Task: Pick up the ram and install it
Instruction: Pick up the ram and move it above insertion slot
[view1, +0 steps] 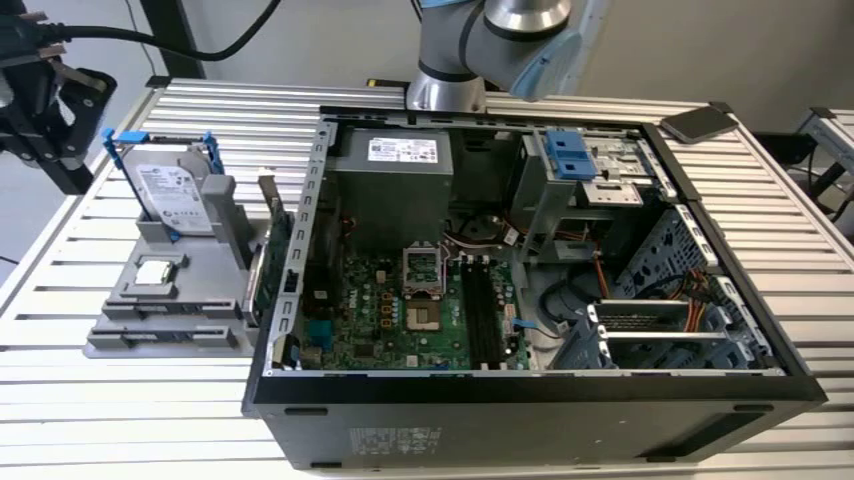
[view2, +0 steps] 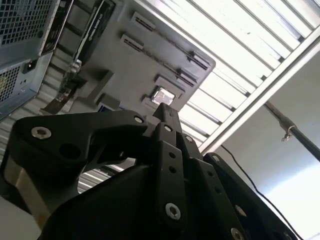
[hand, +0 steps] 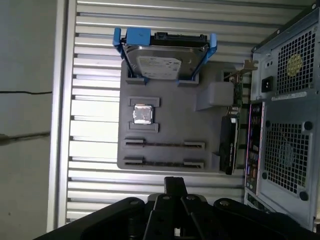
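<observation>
Surface: slatted metal table (view1: 120, 420) is carrying an open computer case (view1: 534, 400) and, on the exterior view's left, a gray holder (view1: 200, 300).
Ram: the ram (hand: 164, 144) is standing on edge in the holder, with a second stick (hand: 164, 163) standing parallel just beside it.
Gripper: the gripper (hand: 175, 184) is hanging above the table by the holder's ram end, its fingers pressing together on nothing, apart from both sticks.
Other parts: a hard drive (hand: 164, 62) is standing at the holder's opposite end, and a processor chip (hand: 143, 114) is sitting between it and the sticks.
Case interior: a motherboard (view1: 400, 320) with long black slots (view1: 483, 315) is lying inside.
</observation>
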